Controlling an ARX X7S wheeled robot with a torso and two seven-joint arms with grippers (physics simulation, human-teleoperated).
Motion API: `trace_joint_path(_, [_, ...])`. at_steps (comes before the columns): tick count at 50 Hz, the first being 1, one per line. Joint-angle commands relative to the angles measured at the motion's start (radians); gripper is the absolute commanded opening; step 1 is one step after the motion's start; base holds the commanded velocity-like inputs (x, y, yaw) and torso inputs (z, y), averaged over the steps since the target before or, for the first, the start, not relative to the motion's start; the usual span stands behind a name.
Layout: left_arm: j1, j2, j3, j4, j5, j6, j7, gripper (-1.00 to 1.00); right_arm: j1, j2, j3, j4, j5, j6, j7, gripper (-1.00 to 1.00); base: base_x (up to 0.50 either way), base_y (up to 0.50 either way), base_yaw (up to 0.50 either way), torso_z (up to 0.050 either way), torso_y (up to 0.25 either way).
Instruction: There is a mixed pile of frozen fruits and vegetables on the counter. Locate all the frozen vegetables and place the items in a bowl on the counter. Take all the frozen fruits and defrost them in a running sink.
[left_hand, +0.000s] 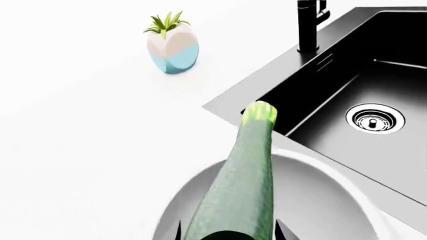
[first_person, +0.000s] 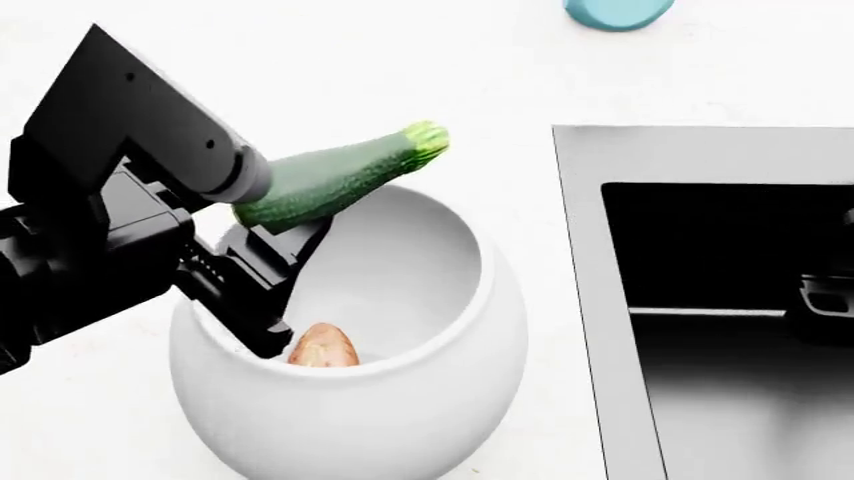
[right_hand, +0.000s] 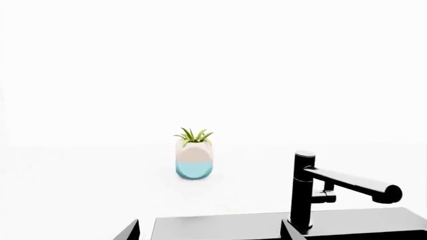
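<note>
My left gripper (first_person: 274, 250) is shut on the dark green zucchini (first_person: 340, 177) and holds it tilted over the white bowl (first_person: 400, 400), its pale stem end pointing away past the rim. In the left wrist view the zucchini (left_hand: 243, 175) runs up from between the fingertips, above the bowl (left_hand: 320, 200). The orange-pink sweet potato (first_person: 322, 347) lies inside the bowl. The black sink (first_person: 747, 340) is to the bowl's right; its drain (left_hand: 374, 118) and faucet (left_hand: 308, 22) show. My right gripper (right_hand: 210, 232) is open and empty above the sink's rim. The mango is out of view.
A small white and light-blue plant pot (left_hand: 173, 47) stands on the white counter (left_hand: 80, 125) behind the bowl; it also shows in the right wrist view (right_hand: 194, 160) and the head view (first_person: 617, 12). The faucet (right_hand: 313, 192) stands at the sink's far edge.
</note>
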Motion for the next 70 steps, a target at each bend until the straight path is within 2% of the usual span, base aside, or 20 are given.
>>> trace_joint_path(1, [-0.015, -0.036, 0.027, -0.019, -0.039, -0.019, -0.012, -1.0, -0.032, 0.003, 0.015, 0.0, 0.002, -0.045, 0.007, 1.0, 0.0, 0.0, 0.0, 0.0, 0.0])
trace_joint_path(8, [-0.016, -0.064, 0.028, -0.022, -0.046, -0.014, -0.009, -1.0, -0.048, -0.009, 0.028, 0.007, 0.003, -0.041, 0.003, 1.0, 0.0, 0.0, 0.0, 0.0, 0.0])
trace_joint_path(10, [-0.008, -0.073, 0.066, -0.01, -0.031, -0.018, -0.004, -1.0, -0.047, -0.013, 0.028, 0.01, 0.009, -0.042, 0.006, 1.0, 0.0, 0.0, 0.0, 0.005, 0.0])
trace_joint_path(35, [-0.04, -0.069, 0.147, -0.054, -0.03, 0.022, 0.028, -1.0, -0.023, -0.029, -0.015, 0.025, 0.005, -0.042, -0.002, 1.0, 0.0, 0.0, 0.0, 0.0, 0.0])
trace_joint_path(36, [-0.047, -0.067, 0.15, -0.056, -0.029, 0.022, 0.028, 1.0, -0.021, -0.029, -0.017, 0.026, 0.005, -0.042, -0.002, 1.0, 0.0, 0.0, 0.0, 0.0, 0.0])
trace_joint_path(53, [-0.059, -0.078, 0.104, -0.086, -0.062, 0.053, -0.021, 1.0, -0.002, -0.039, -0.037, 0.029, 0.006, -0.042, -0.009, 1.0, 0.0, 0.0, 0.0, 0.0, 0.0])
trace_joint_path(57, [-0.056, -0.093, 0.031, -0.099, -0.074, 0.084, -0.076, 1.0, 0.012, -0.037, -0.058, 0.029, -0.012, -0.038, -0.009, 1.0, 0.0, 0.0, 0.0, 0.0, 0.0])
trace_joint_path(62, [0.0, -0.129, -0.095, -0.064, -0.084, 0.13, -0.23, 1.0, 0.038, -0.032, -0.099, 0.027, -0.051, -0.026, 0.003, 1.0, 0.0, 0.0, 0.0, 0.0, 0.0])
trace_joint_path(63, [0.038, -0.141, -0.155, -0.05, -0.126, 0.123, -0.315, 1.0, 0.049, -0.03, -0.118, 0.024, -0.067, -0.021, -0.002, 1.0, 0.0, 0.0, 0.0, 0.0, 0.0])
trace_joint_path(65, [0.098, -0.181, -0.204, 0.036, -0.138, 0.141, -0.37, 1.0, 0.113, 0.008, -0.2, -0.023, -0.191, 0.019, -0.036, 1.0, 0.0, 0.0, 0.0, 0.0, 0.0])
trace_joint_path(67, [0.157, -0.199, -0.252, 0.078, -0.153, 0.161, -0.422, 1.0, 0.14, -0.001, -0.209, -0.022, -0.163, 0.018, -0.021, 1.0, 0.0, 0.0, 0.0, 0.0, 0.0])
trace_joint_path(70, [0.301, -0.219, -0.323, 0.154, -0.096, 0.246, -0.495, 1.0, 0.156, -0.014, -0.217, -0.012, -0.138, 0.019, 0.0, 1.0, 0.0, 0.0, 0.0, 0.0, 0.0])
